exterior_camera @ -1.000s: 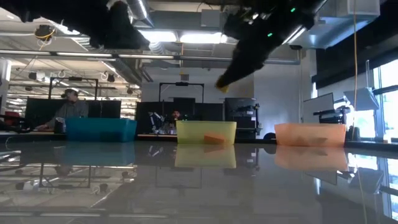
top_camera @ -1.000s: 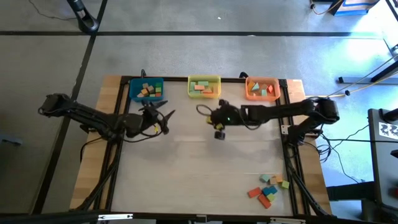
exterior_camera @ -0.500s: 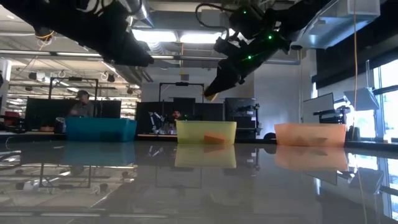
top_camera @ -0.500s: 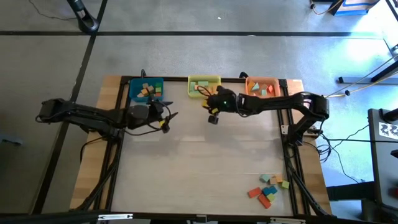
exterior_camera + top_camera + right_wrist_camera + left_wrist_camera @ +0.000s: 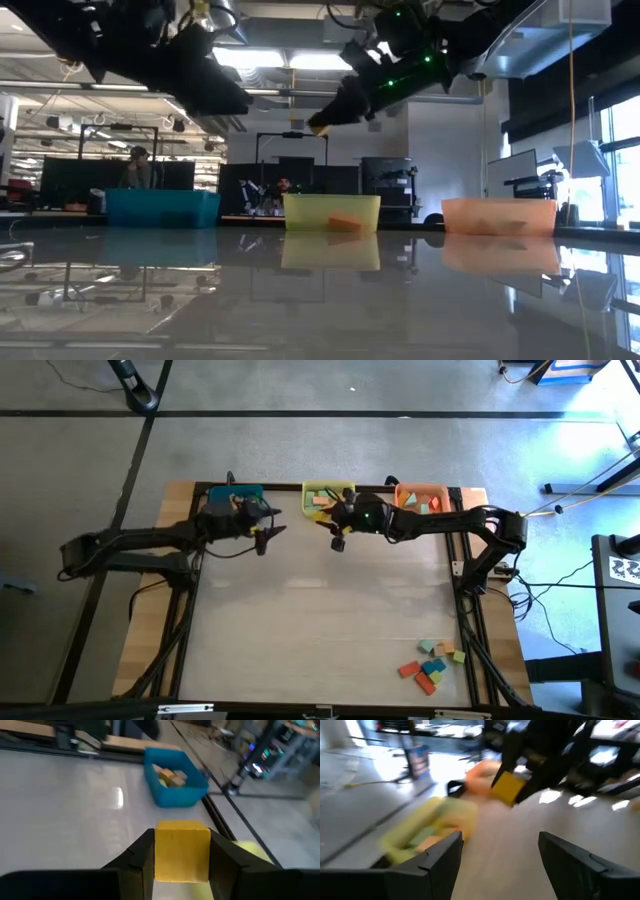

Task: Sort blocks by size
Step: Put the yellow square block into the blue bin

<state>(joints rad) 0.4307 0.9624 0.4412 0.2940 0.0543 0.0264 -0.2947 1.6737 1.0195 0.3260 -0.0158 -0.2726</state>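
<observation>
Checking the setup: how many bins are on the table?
3, in a row along the far edge: blue bin left, yellow bin middle, orange bin right. None seem hidden.

Three bins (image 5: 328, 493), two arms (image 5: 150, 540), one held yellow block (image 5: 182, 850).

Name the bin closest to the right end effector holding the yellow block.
The yellow bin, the middle one of three. The right end effector with its yellow block hangs just in front of it.

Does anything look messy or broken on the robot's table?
Nothing looks broken or spilled. The loose blocks sit in a small jumble near one table corner, waiting to be sorted. The right gripper holds a yellow block squarely.
</observation>
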